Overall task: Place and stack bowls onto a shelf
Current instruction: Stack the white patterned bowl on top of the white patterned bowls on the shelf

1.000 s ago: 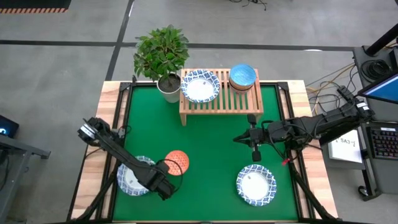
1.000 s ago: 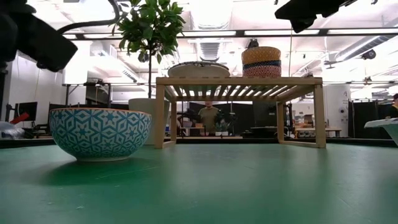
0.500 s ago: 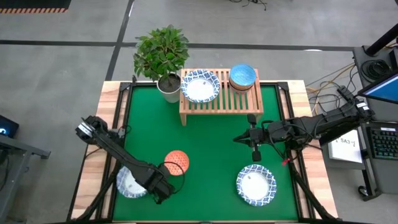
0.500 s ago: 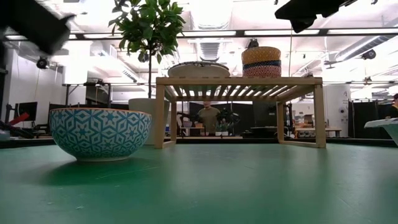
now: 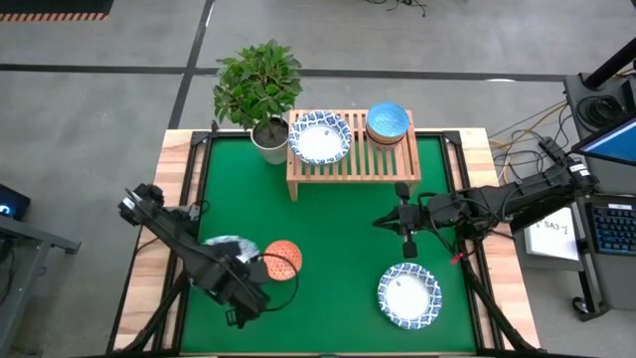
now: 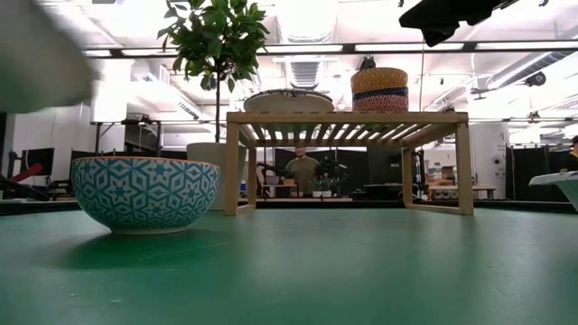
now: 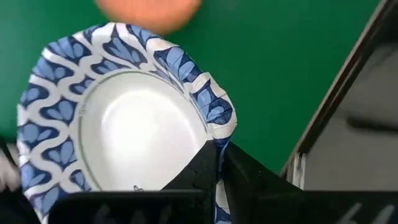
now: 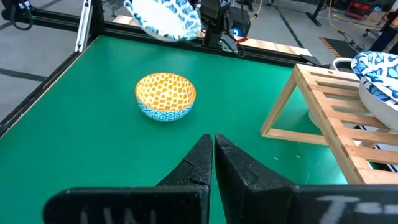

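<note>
Green matting covered the surface [image 5: 338, 229]. At lower left of the high view, the left gripper [image 5: 235, 283] had its fingers [image 7: 202, 168] clamped on the rim of a wide white bowl [image 7: 121, 121] with a blue patterned rim; the right wrist view showed this bowl raised clear of the surface and tilted. Just right of it, an orange bowl [image 5: 282, 259] rested on the surface. Another wide patterned bowl [image 5: 408, 295] sat at lower right. The shelf [image 5: 353, 159] stood at upper centre, carrying a wide white bowl [image 5: 319, 137] on its left part and a stack of small bowls [image 5: 388, 123], pale blue inside on top, on its right part. The right gripper [image 5: 402, 227] hung above the surface at centre right, between shelf and lower-right bowl, fingers [image 8: 202, 162] pressed together, holding nothing. A potted plant [image 5: 260, 89] stood left of the shelf.
</note>
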Controlling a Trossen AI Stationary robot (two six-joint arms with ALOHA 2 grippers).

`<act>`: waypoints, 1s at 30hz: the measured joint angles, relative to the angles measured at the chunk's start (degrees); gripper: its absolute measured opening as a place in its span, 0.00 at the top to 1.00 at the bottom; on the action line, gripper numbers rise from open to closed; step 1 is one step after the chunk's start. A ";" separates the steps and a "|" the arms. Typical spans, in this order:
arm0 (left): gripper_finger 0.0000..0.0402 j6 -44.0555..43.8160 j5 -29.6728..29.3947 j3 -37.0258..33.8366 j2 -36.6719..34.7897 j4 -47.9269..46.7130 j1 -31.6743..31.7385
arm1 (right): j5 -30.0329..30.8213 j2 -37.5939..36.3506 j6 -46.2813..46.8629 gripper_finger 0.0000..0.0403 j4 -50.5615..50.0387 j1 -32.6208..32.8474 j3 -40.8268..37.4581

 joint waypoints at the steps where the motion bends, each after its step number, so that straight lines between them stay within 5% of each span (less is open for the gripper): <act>1: 1.00 1.23 -2.84 1.51 -0.37 0.64 0.22 | 0.00 0.00 0.00 0.98 0.04 0.00 0.00; 7: 1.00 13.40 -22.61 12.68 0.56 1.51 1.96 | 0.00 0.00 -0.13 0.98 0.00 0.00 0.00; 13: 1.00 35.87 -40.30 21.11 1.78 5.59 4.56 | 0.02 0.00 -0.84 0.98 0.02 0.00 -0.07; 23: 1.00 62.46 -40.65 24.05 1.92 11.88 18.11 | 0.02 0.00 -1.38 0.98 0.03 -0.02 -0.09; 30: 1.00 70.46 -31.72 20.77 1.94 17.02 32.47 | 0.04 0.00 -1.40 0.98 0.02 -0.02 -0.09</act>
